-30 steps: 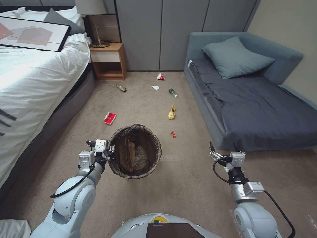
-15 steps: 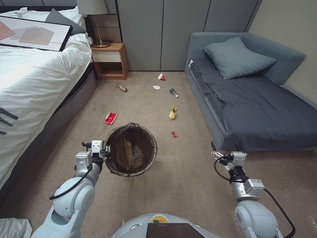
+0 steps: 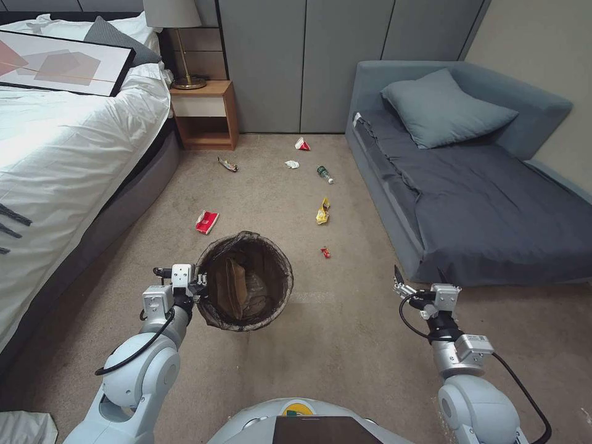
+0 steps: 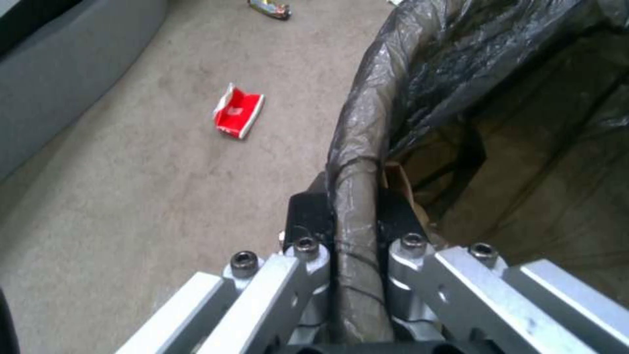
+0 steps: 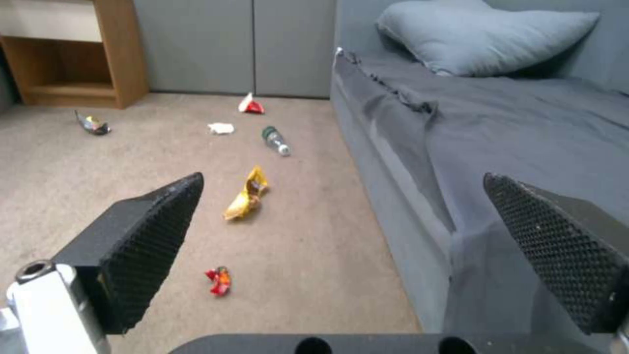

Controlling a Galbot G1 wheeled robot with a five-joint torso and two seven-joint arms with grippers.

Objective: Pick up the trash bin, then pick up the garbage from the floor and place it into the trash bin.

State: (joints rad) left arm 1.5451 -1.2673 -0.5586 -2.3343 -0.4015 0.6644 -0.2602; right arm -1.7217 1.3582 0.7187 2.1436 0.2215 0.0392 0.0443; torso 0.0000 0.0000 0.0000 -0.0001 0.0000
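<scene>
Black-lined trash bin (image 3: 245, 280) hangs clamped in left gripper (image 3: 200, 285) jaws; right gripper (image 3: 418, 277) jaws gape.

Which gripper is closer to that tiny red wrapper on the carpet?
Right. The right gripper hangs open beside the tiny red wrapper, by the sofa; the left gripper sits farther off, clamped on the trash bin rim.

My trash bin (image 3: 245, 282) wore a dark brown-black bag; a red-and-white packet (image 3: 206, 221), yellow wrapper (image 3: 322, 211) and green bottle (image 3: 324, 173) dotted beige carpet (image 3: 345, 345).
</scene>
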